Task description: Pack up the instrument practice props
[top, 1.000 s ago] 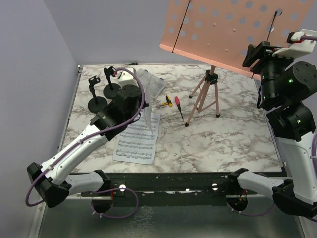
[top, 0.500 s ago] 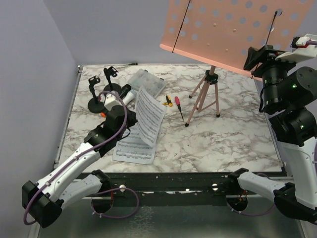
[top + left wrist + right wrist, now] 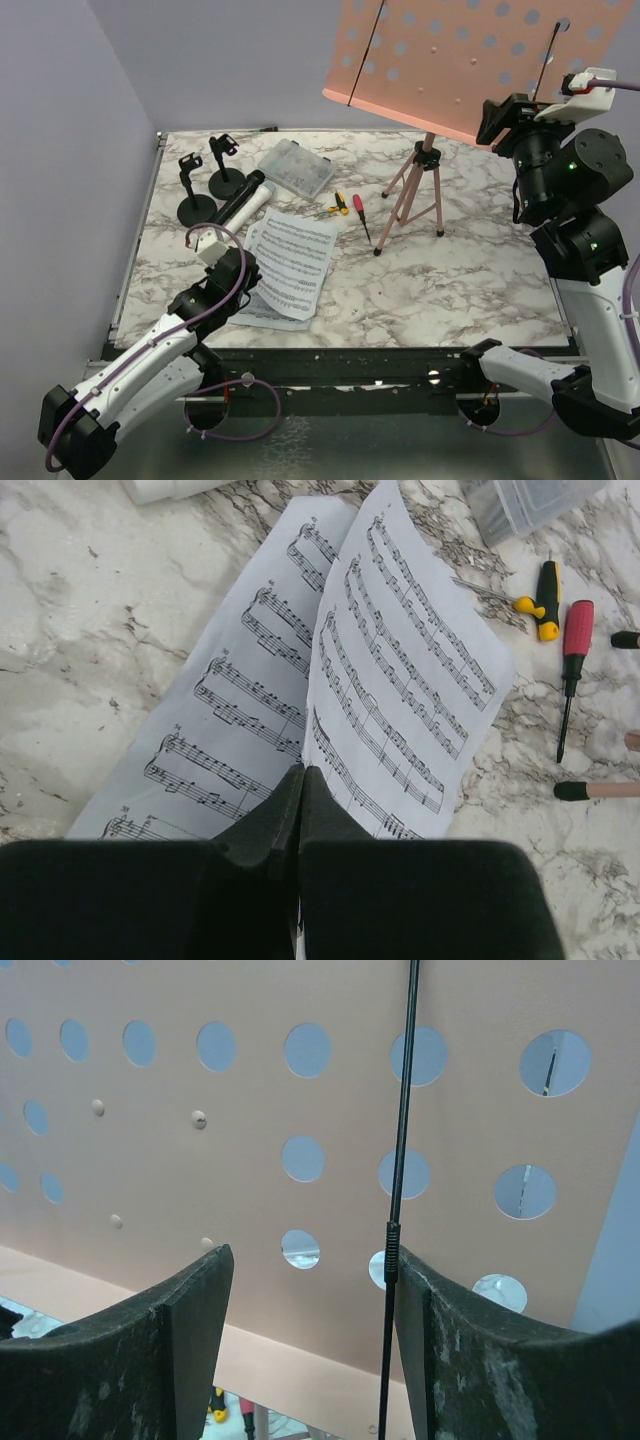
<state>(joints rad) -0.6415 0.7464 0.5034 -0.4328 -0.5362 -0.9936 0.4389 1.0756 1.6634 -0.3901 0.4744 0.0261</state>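
Observation:
Two white sheet-music pages overlap near the left front of the table, the upper page (image 3: 293, 258) (image 3: 400, 670) lying across the lower one (image 3: 230, 710). My left gripper (image 3: 256, 290) (image 3: 300, 770) is shut on the upper page's near edge. A white-bodied microphone (image 3: 243, 202) lies beside two black mic holders (image 3: 195, 205) (image 3: 228, 180) at the back left. The pink tripod (image 3: 418, 192) carries the perforated desk (image 3: 470, 60) (image 3: 300, 1110). My right gripper (image 3: 492, 118) (image 3: 310, 1290) stands open in front of the desk. A thin black rod (image 3: 400, 1160) runs just beside its right finger.
A clear compartment box (image 3: 295, 167) (image 3: 530, 500) sits behind the pages. A yellow screwdriver (image 3: 340, 203) (image 3: 545, 600) and a red one (image 3: 358, 208) (image 3: 575, 650) lie between the pages and the tripod's feet (image 3: 590, 790). The left wall stands close to the table's left edge.
My left arm has drawn back toward the near edge, and the page it holds has gone from standing upright to lying over the other page. My right gripper has shifted slightly left along the desk.

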